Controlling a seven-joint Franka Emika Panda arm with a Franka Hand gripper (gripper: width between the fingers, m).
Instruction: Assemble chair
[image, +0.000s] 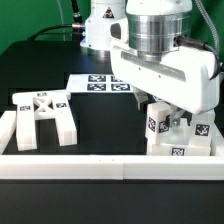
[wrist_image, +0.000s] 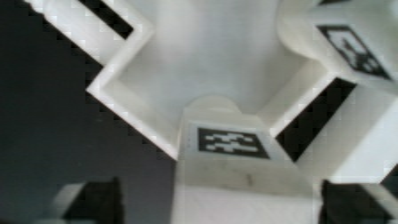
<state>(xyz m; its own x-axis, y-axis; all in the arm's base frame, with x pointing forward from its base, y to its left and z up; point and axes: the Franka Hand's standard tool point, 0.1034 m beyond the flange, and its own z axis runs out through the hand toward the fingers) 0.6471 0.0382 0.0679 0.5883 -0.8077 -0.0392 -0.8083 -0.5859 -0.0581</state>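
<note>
Black-and-white square tags (image: 160, 125) sit on the chair pieces (image: 178, 142), and they show patterns only. My hand (wrist_image: 222, 205) is apart, with its fingers (wrist_image: 80, 200) on either side of one tagged white piece (wrist_image: 240, 185), gripping nothing. The chair pieces stand upright just beside the low white wall (image: 60, 160). The leg frame (image: 40, 115) lies flat by that wall, legs pointing at it.

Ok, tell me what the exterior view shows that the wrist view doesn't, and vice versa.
Exterior only: the arm, the leg frame, the marker board and the border wall. Wrist only: the fingers either side of a tagged part, seen close from above. Both: the cluster of tagged parts and the black table.
</note>
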